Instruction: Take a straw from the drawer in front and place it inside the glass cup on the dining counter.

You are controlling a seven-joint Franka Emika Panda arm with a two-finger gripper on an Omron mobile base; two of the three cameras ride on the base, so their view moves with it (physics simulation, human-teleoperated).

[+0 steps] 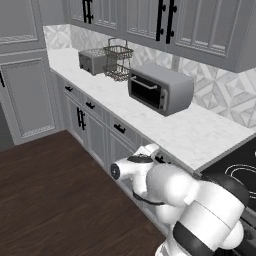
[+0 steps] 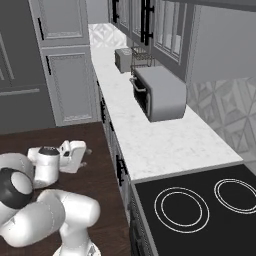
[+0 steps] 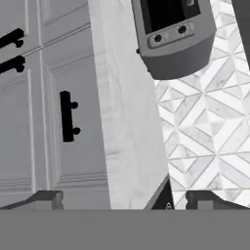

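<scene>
- The gripper [image 3: 122, 197] is pointing at the cabinet run under the white marble counter [image 1: 165, 120]; its two dark finger tips [image 3: 46, 199] are standing wide apart at the bottom of the hand view, with nothing between them.
- In the right base view the gripper [image 2: 80, 156] is hanging over the dark wood floor [image 2: 95, 150], a little short of the cabinet fronts.
- The drawer [image 3: 73, 117] with the framed panel front is sitting shut straight ahead of the hand, its black bar handle [image 3: 67, 116] showing between the finger tips and above them in the hand view.
- In the left base view the white arm is hiding most of that drawer; a neighbouring narrower drawer [image 1: 122, 129] is showing beside it, also shut.
- The counter's edge is running just above the drawer front, overhanging it slightly.
- On the counter a grey toaster oven [image 1: 160, 90] is sitting near the back wall, with a wire basket rack [image 1: 118, 62] and a toaster [image 1: 91, 61] farther along.
- A black cooktop [image 2: 195, 210] is lying at the counter's near end, flush with the marble.
- The floor in front of the cabinets is giving the arm open room on the side away from the counter; upper cabinets [image 1: 165, 25] are hanging above the work surface.
</scene>
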